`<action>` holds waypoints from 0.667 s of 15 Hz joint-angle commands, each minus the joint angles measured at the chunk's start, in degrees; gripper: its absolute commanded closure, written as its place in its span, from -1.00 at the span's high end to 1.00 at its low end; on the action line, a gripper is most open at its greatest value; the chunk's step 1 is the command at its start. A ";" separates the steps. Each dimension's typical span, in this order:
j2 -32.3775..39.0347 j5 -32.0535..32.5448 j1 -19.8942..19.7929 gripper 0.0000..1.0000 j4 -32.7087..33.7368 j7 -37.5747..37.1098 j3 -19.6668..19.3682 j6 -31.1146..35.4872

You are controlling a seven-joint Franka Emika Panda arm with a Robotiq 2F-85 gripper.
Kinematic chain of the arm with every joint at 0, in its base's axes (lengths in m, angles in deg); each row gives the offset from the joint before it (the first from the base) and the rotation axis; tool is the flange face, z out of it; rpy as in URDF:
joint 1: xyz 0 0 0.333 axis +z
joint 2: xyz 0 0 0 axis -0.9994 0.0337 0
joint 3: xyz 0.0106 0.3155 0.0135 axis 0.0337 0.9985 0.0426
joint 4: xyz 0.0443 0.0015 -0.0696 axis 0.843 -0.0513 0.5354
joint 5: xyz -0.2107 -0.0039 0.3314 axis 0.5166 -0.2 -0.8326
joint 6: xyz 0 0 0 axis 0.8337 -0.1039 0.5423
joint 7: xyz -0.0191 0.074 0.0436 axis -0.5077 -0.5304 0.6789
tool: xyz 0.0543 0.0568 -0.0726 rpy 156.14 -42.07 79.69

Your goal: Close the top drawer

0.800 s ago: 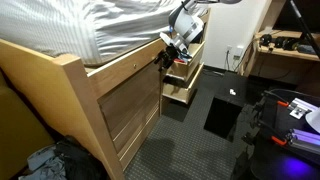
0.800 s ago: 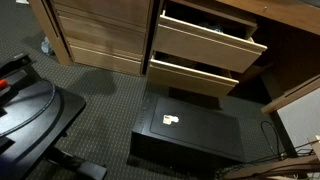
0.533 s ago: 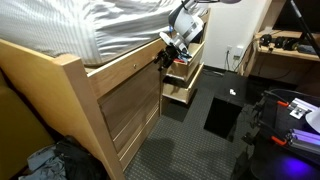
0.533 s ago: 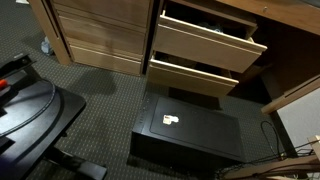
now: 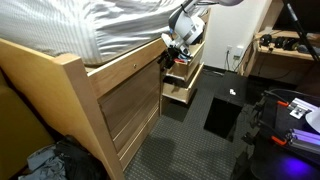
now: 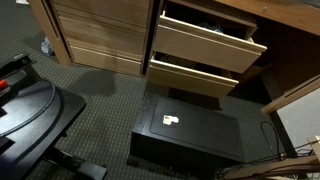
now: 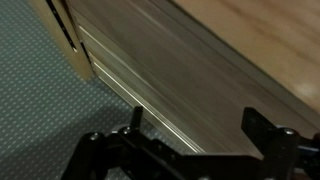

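My end effector [image 7: 195, 128] is released: in the wrist view its two dark fingers [image 7: 135, 122] stand wide apart with only a wood-grain panel [image 7: 190, 60] and its pale edge strip behind them, and nothing gripped. Grey carpet [image 7: 40, 90] fills the left of that view beside a pale wooden post [image 7: 65, 35]. In an exterior view I hang at the corner where the bed frame [image 5: 110, 100] meets the drawer stack, just under the striped bedding [image 5: 100, 25], with my end effector [image 5: 176, 50] close against the wood. I cannot tell whether it touches. The top drawer [image 6: 205, 45] is pulled out, its flat pine front standing well forward of the cabinet, with a dark gap behind its upper edge. The lower drawer [image 6: 195, 75] is pulled out too, directly beneath it. Open air lies in front of the top drawer's face. Lower down, a black box [image 6: 190, 135] with a small white label [image 6: 170, 120] sits on the carpet near the lower drawer's front. To one side stands a closed wood-panel cabinet [image 6: 100, 35]. A cluttered desk [image 5: 285, 50] stands well apart across the floor.
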 commanded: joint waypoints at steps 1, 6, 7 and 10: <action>8.53 2.05 -0.48 1.00 3.34 -1.76 -3.32 7.56; 19.01 4.12 0.55 1.00 5.31 -10.49 -11.74 15.93; 15.81 4.49 -2.68 1.00 2.57 -5.55 -6.78 15.30; 18.69 5.97 -2.21 1.00 4.34 -9.47 -9.31 16.10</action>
